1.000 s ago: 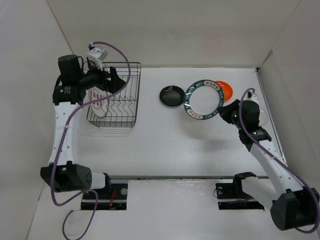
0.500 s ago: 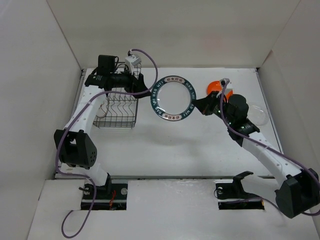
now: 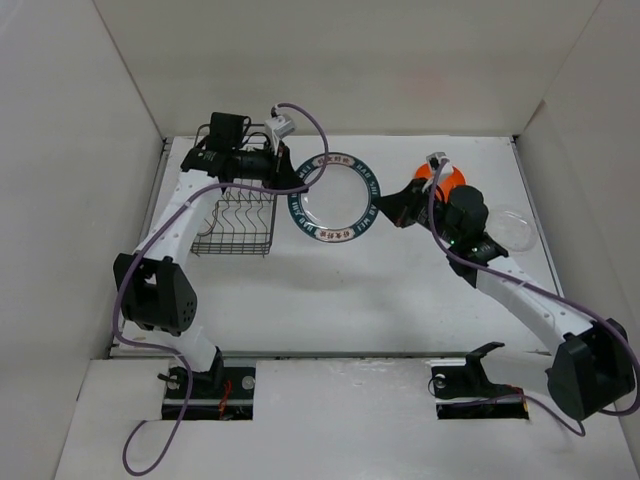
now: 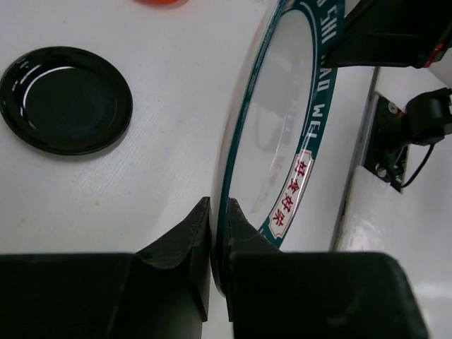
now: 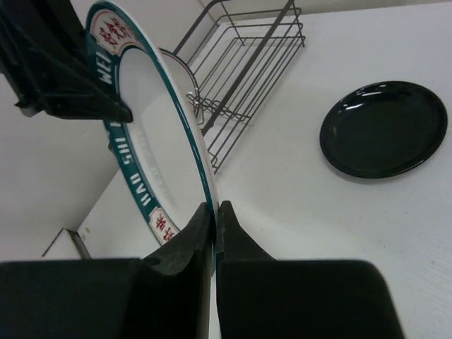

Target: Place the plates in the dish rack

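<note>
White counter (image 3: 330, 290), enclosed by pale walls on three sides.

Surroundings:
- Rack (image 3: 235, 215): dark wire with upright tines, standing at the far left of the counter. The left arm reaches across its far end. A pale plate stands in its left end.
- Cable (image 3: 300, 125): purple, looping from the left arm above the held plate's upper left rim.
- Black plate (image 4: 66, 99): glossy, flat on the counter, clear of both pincers. The top view does not show it.
- Orange plate (image 3: 452, 178): on the counter at the far right, partly covered by the right arm.
- Pale round dish (image 3: 512, 228): beside the right arm, detail unclear.

Nothing lies on the counter between the held plate and the rack's right side.

Item handled: green-rim plate (image 3: 335, 198). It is round and shallow, with a white centre and a dark green band carrying white lettering and red-marked panels. It is off the counter, just right of the rack, with its face turned towards the top camera.

Grip:
- Left pincer (image 4: 217, 212): jaws drawn narrow, pinching the plate's left rim, one finger (image 4: 187, 236) on each face.
- Right pincer (image 5: 214, 212): jaws likewise clamped on the opposite, right rim.

The plate spans the gap between the two pincers.
</note>
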You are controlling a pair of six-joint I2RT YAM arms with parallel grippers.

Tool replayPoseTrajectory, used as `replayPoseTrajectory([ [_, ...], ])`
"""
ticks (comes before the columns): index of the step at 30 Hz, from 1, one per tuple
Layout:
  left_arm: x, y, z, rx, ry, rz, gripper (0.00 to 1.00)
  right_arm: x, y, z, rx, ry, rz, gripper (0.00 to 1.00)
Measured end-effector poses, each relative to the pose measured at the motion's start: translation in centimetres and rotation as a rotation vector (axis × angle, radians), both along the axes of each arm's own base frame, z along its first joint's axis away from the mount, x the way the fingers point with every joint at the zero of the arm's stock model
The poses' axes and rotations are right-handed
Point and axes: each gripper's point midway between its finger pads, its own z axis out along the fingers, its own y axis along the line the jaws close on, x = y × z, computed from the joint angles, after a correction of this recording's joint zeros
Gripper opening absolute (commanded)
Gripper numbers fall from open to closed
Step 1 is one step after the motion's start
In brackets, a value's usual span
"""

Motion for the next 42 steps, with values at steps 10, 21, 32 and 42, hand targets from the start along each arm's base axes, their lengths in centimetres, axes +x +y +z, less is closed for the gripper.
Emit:
replayPoseTrajectory([
  [10, 1.6, 2.1, 0.2, 0.046, 0.029, 0.164, 0.00, 1.0, 0.4, 1.3, 0.021, -0.015, -0.047, 1.00],
  [21, 3.9, 19.5, 8.4, 0.335, -0.312, 1.111, 0.00, 2.9, -1.8, -0.6, -0.105, 0.092, -0.308, 1.00],
  [32, 2.3, 28.2, 1.3, 0.670, -0.226, 1.375, 0.00, 3.5, -2.9, -4.4, -0.201, 0.193, -0.371, 1.00],
  [42, 3.5, 28.3, -2.2, 0.734, -0.170, 1.341, 0.00, 3.6, -3.0, -4.4, -0.201, 0.196, -0.374, 1.00],
])
